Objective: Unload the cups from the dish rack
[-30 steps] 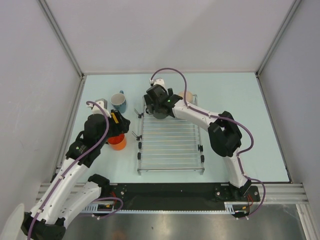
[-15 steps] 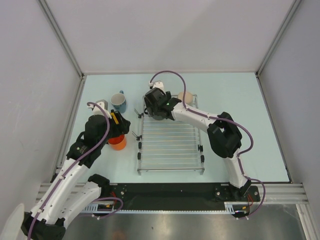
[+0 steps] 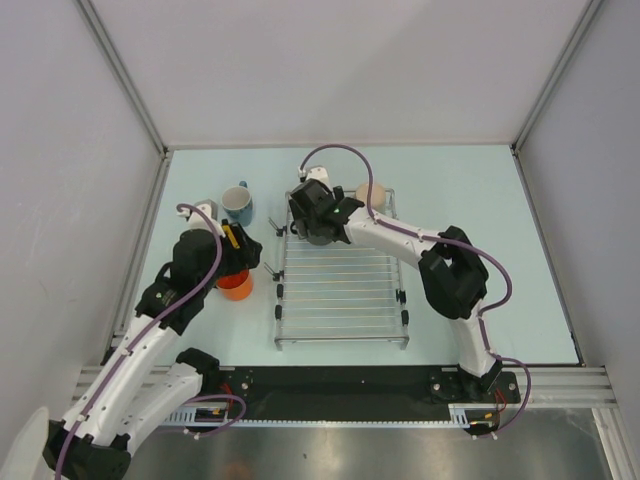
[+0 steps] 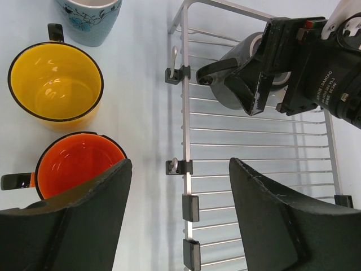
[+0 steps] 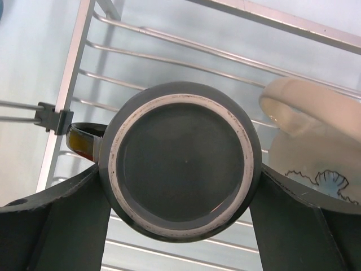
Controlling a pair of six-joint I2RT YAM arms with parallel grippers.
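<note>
The dark grey mug is upside down over the back left of the dish rack. My right gripper is shut on it, one finger pressed against each side; the mug also shows in the left wrist view. The beige mug lies on the rack just right of it. The orange mug, yellow mug and blue mug stand upright on the table left of the rack. My left gripper is open and empty, above the rack's left edge beside the orange mug.
The rack's left rail with black clips runs under the left gripper. Grey walls enclose the table on three sides. The right arm reaches across the rack's back right part.
My right gripper has shifted slightly toward the front over the rack's back left corner, its wrist turned a little. The left arm has barely moved.
</note>
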